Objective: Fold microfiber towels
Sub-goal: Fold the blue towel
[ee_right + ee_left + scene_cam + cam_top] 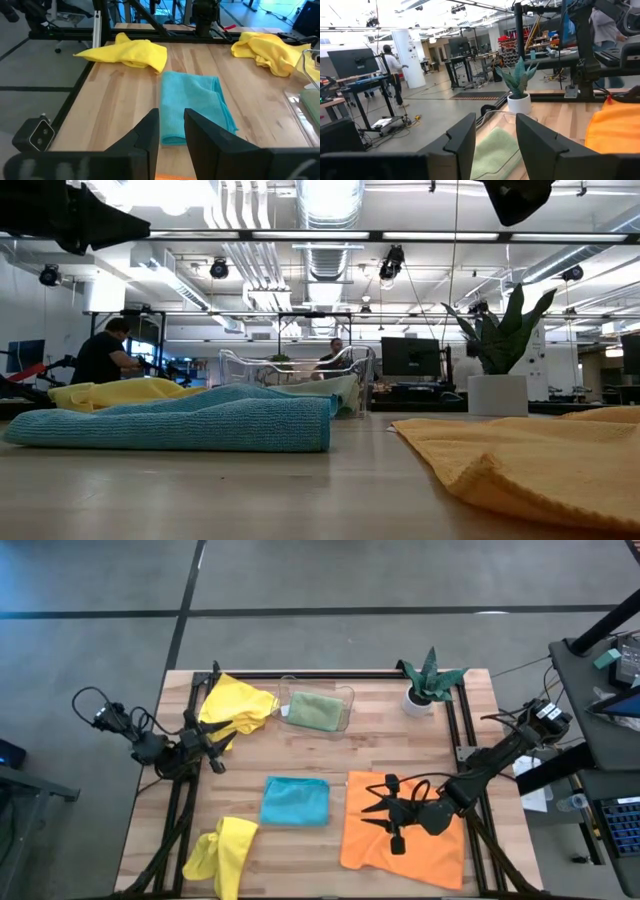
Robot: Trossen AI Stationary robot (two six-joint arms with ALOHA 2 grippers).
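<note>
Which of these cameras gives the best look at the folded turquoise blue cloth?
The high view: the folded turquoise blue microfiber towel shows whole, from above. The right wrist view shows most of it, the near edge hidden by fingers. The low view gives only its side. The left wrist view misses it.

A clear tray (343,710) sat at the far side of the wooden desk (380,755). A potted plant (426,683) stood near its far right corner. People (103,355) worked in the room behind.
</note>
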